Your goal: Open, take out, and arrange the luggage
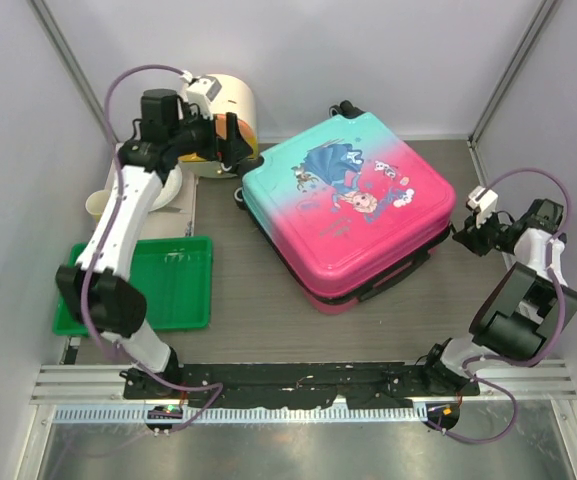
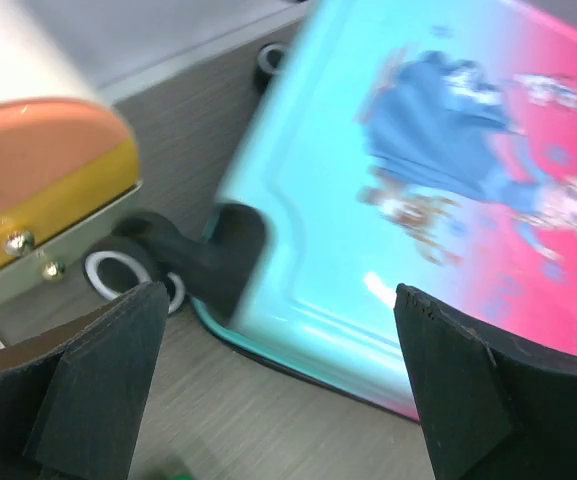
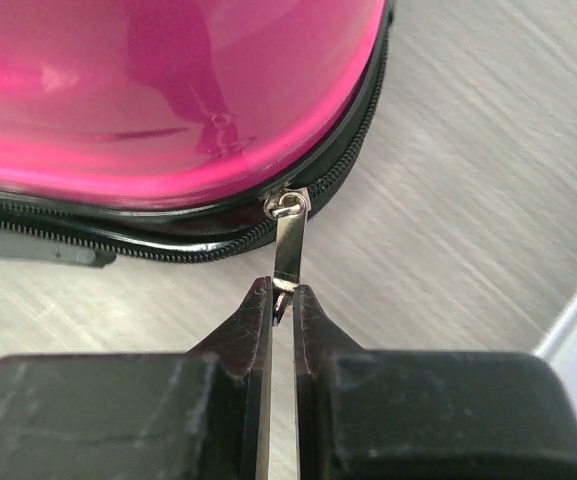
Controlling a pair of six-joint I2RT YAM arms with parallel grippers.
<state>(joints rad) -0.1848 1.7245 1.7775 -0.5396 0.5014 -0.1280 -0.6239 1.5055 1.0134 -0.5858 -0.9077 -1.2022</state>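
Luggage point(image 1: 353, 205), pink and turquoise, is being shown lying flat, printed side up, on the counter point(image 1: 258, 335), right of centre. Its metal zip pull point(image 3: 290, 240) is being pinched between the closed jaws of the right arm point(image 1: 528, 270) at the pink edge. The jaws of the left arm point(image 1: 128, 215) are being held wide open, gripping nothing, over the turquoise corner beside a black wheel point(image 2: 118, 272), near a round cream-and-orange box point(image 1: 230, 112).
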